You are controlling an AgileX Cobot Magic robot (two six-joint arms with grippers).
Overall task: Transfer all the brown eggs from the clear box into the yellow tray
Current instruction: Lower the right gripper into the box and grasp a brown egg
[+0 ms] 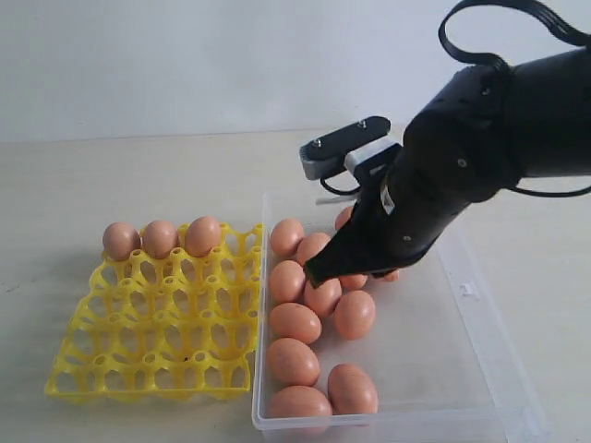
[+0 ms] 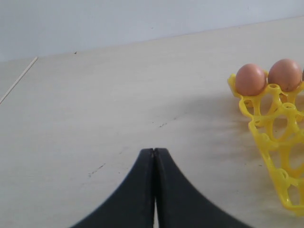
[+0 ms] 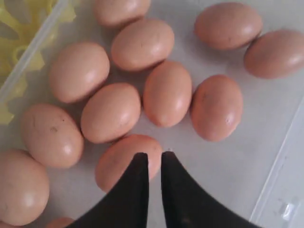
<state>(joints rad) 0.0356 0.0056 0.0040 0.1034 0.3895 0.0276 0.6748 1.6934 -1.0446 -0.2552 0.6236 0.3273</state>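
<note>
Jaws of right gripper (image 3: 154, 159) a narrow slit above brown eggs (image 3: 167, 93) in clear box (image 1: 420, 341); left gripper (image 2: 154, 153) pressed shut, empty.

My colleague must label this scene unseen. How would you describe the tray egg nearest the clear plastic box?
In the exterior view, find the bright yellow plastic egg tray beside the clear rectangular plastic box. Three smooth brown eggs sit in its far row. Pick the egg closest to the box; its two neighbours lie farther toward the tray's outer corner.
</note>
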